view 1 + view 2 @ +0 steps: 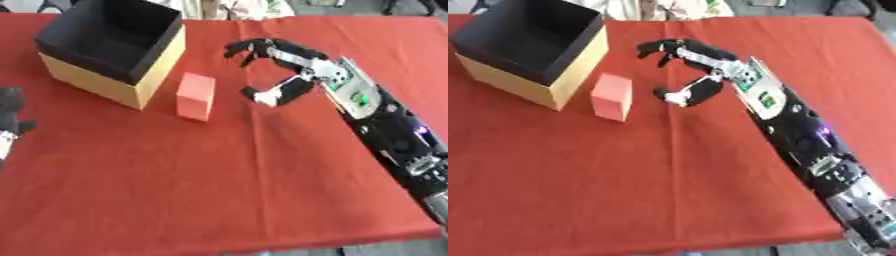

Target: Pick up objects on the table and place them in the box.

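A red block [195, 96] stands upright on the red tablecloth, just right of the box [114, 80], a yellow-sided carton with a black rim and a dark inside. My right hand [293, 64] hovers a short way to the right of the block, fingers and thumb spread wide toward it, with nothing between them. There is a gap between the hand and the block. My left hand [10, 112] shows only partly at the left edge, away from everything.
The red cloth [227, 175] covers the table, whose front edge runs along the bottom and whose right edge slants beside my right forearm [798, 135]. A person's clothing shows beyond the far edge.
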You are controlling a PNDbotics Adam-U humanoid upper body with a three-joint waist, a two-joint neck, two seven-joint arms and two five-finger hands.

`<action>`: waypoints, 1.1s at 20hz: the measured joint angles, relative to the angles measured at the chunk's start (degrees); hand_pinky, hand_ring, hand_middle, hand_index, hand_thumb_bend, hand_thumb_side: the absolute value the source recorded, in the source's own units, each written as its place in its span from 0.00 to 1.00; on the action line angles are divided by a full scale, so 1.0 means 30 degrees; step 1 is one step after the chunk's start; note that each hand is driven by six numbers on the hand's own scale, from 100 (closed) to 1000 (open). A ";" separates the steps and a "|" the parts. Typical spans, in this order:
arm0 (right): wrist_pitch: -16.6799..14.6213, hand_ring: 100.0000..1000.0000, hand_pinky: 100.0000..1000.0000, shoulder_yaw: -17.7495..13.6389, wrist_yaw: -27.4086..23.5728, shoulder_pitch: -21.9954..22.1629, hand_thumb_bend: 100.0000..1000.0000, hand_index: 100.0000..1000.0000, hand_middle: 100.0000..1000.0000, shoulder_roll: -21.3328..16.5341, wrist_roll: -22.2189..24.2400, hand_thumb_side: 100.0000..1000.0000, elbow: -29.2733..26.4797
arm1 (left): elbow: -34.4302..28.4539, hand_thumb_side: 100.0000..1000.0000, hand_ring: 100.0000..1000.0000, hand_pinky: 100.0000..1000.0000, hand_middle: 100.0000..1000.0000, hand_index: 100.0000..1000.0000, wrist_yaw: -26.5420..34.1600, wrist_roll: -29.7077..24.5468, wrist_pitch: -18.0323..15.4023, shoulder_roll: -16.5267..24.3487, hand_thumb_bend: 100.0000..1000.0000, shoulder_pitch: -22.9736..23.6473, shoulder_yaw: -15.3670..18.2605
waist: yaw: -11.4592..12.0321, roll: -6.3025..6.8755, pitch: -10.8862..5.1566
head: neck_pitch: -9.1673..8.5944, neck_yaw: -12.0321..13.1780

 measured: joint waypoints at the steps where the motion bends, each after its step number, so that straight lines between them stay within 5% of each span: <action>1: -0.0045 1.00 0.75 -0.0073 0.0289 -0.0156 0.14 1.00 0.86 0.0165 -0.0041 0.29 0.0374 | 0.0000 0.35 1.00 0.87 0.93 0.91 0.0001 -0.0004 -0.0004 -0.0001 0.00 -0.0001 -0.0004 | 0.0031 -0.0008 0.0000 | 0.0001 -0.0053; 22: -0.0786 1.00 0.76 -0.0791 0.4972 -0.1502 0.16 1.00 0.87 0.1790 -0.1279 0.33 0.4338 | 0.0005 0.35 1.00 0.87 0.93 0.91 0.0034 -0.0164 0.0074 -0.0014 0.00 -0.0046 -0.0126 | 0.0397 -0.0077 -0.0103 | 0.0001 -0.0650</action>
